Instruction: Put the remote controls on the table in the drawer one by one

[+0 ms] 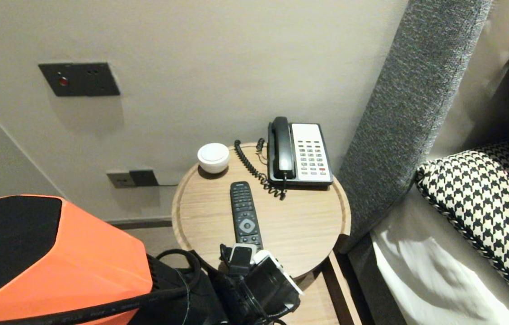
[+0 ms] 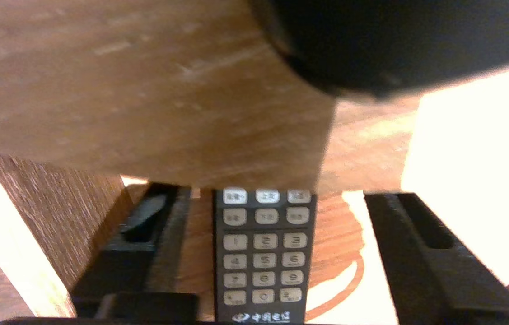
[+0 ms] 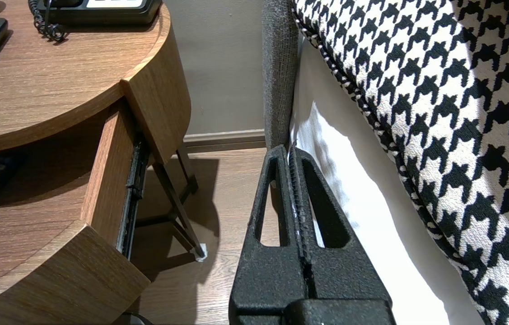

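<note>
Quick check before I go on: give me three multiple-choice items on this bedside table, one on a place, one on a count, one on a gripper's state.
1. Where does the remote with number keys lie?
A on the bed
B in the open drawer
C on the floor

2. How many things stand on the round tabletop?
A one
B three
C five

3. How do the jaws of the left gripper stand?
A open, clear of the remote
B shut on the remote
C shut on a phone cord

Answers:
1 B, it rests on the drawer floor beneath the tabletop.
2 B, a black remote, a telephone and a white round device.
3 A, gaps show on both sides of the remote.
</note>
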